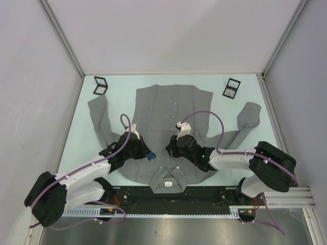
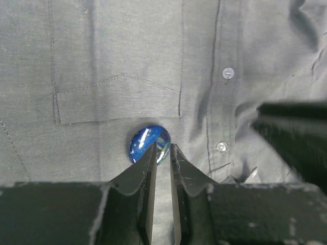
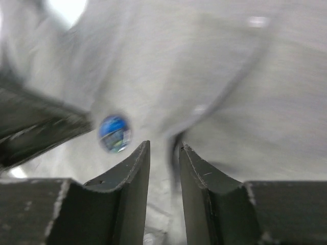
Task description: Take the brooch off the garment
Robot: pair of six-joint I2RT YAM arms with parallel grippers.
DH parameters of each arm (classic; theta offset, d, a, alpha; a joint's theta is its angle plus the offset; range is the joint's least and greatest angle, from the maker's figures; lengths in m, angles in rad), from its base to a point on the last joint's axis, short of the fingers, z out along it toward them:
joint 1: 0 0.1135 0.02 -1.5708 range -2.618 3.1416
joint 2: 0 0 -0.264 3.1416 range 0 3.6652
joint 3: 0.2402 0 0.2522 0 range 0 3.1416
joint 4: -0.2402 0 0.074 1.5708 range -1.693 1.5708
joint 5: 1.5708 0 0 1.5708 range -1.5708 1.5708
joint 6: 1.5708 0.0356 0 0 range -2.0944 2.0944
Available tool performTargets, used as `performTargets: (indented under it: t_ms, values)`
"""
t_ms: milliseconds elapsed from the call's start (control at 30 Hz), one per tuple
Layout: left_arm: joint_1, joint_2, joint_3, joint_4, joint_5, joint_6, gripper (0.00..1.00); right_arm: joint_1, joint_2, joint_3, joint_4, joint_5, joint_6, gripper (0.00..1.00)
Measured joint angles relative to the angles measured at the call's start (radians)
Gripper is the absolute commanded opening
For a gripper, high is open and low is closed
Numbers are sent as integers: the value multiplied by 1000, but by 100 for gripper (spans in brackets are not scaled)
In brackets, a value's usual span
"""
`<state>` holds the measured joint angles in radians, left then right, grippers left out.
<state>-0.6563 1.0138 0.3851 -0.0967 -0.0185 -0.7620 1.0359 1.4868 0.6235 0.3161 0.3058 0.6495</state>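
Observation:
The grey garment (image 1: 173,107) lies spread flat on the table, collar towards the arm bases. A glossy blue oval brooch (image 1: 150,155) sits on it just below the chest pocket (image 2: 117,99). My left gripper (image 2: 163,148) has its jaws drawn close together at the left edge of the brooch (image 2: 143,143), which shows in the narrow gap at the tips. My right gripper (image 3: 163,145) hovers low over the button placket (image 3: 204,109) just right of the brooch (image 3: 114,133). Its jaws stand a little apart, with only fabric under them. That view is blurred.
Two small black square frames lie at the far corners, one on the left (image 1: 100,85) and one on the right (image 1: 232,88). The shirt's sleeves (image 1: 249,116) spread out to both sides. White walls enclose the table. The two grippers (image 1: 144,153) (image 1: 171,149) are close together.

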Motion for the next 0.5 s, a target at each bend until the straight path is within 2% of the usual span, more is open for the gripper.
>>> performTargets:
  t_ms: [267,500]
  values:
    - [0,48,0,6,-5,-10,17,31,90,19,98,-84,-71,25]
    - [0,64,0,5,-5,-16,18,24,114,45,-67,15,55,29]
